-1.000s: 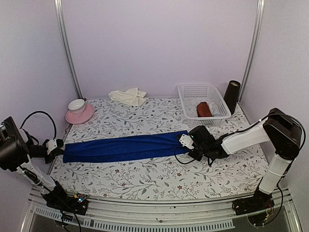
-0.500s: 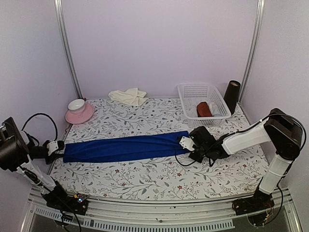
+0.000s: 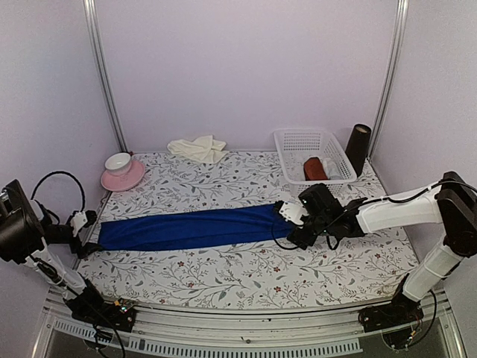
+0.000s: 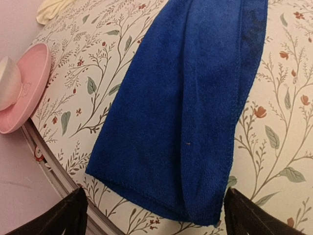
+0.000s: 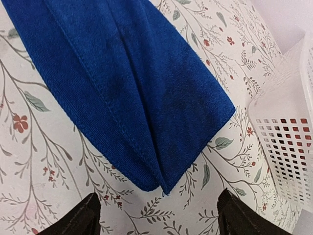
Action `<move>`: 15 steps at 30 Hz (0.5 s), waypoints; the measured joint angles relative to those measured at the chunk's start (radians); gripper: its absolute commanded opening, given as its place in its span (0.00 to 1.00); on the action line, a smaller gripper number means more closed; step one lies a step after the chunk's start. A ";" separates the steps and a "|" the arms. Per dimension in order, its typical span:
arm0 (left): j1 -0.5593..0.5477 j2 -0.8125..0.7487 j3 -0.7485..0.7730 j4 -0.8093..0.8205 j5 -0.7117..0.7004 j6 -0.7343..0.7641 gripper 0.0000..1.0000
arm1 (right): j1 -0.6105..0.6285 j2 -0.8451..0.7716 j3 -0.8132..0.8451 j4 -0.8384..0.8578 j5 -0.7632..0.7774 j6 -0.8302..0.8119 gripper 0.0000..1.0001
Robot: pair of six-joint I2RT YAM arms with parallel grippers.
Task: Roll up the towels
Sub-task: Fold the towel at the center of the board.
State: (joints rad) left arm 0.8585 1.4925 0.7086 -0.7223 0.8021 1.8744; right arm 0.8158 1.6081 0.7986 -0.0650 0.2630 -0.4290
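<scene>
Both jaws stand wide apart and hold nothing: the left jaws hover over the left end of the blue towel, the right jaws over its right end. It lies as a long folded strip across the middle of the top view on the table. The cream towel sits crumpled at the back, upper left of centre. If I pinch only the top layer, the fold may splay and the roll run crooked. The left end lies near the table's edge and could slide off.

I see the blue towel flat on the floral table, centre frame; left gripper wide apart, dark tips in both lower corners (pink saucer, left edge).
</scene>
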 measured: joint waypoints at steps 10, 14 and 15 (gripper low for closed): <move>-0.002 0.000 -0.020 0.069 0.005 -0.272 0.97 | -0.106 -0.059 0.071 -0.064 -0.082 0.132 0.85; -0.031 -0.014 -0.065 0.167 -0.014 -0.397 0.95 | -0.143 0.015 0.191 -0.068 -0.085 0.256 0.74; -0.042 -0.016 -0.076 0.199 -0.024 -0.433 0.94 | -0.145 0.041 0.219 -0.069 -0.085 0.285 0.72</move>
State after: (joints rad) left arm 0.8169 1.4765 0.6323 -0.5236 0.7776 1.4410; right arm 0.6704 1.6489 1.0172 -0.1345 0.1783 -0.1440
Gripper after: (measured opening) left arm 0.967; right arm 0.783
